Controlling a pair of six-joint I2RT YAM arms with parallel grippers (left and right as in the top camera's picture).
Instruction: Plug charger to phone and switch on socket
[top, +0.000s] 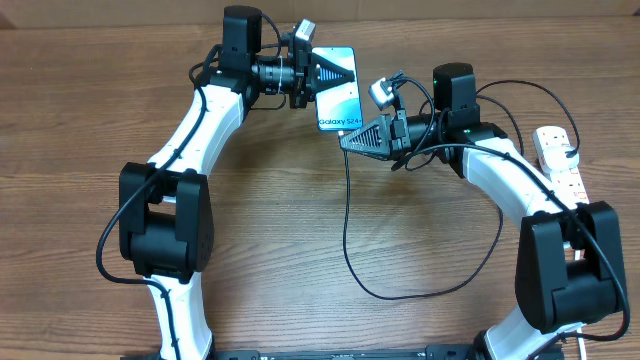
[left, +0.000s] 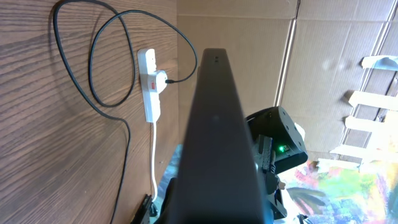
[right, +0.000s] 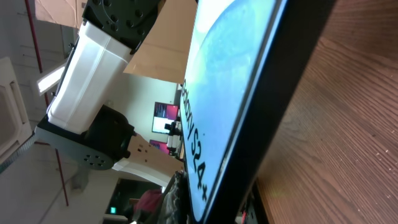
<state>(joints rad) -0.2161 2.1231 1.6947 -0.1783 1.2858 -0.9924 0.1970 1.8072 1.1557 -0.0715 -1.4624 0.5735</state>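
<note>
Left tool (top: 350, 72) clenched on phone (top: 342, 98) near far tabletop edge; right tool (top: 348, 140) clenched at its Galaxy end, charger (top: 345, 220) tip hidden. Plug-in unconfirmed; socket (top: 555, 150) switch apparently pending.

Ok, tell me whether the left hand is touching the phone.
Touching. Overhead, a black finger of the left hand lies across the phone at its upper end; the left wrist view shows the phone edge-on, running straight out from the shut hand.

A wooden table (top: 280, 250) stands before cardboard panels (left: 323, 74).
</note>
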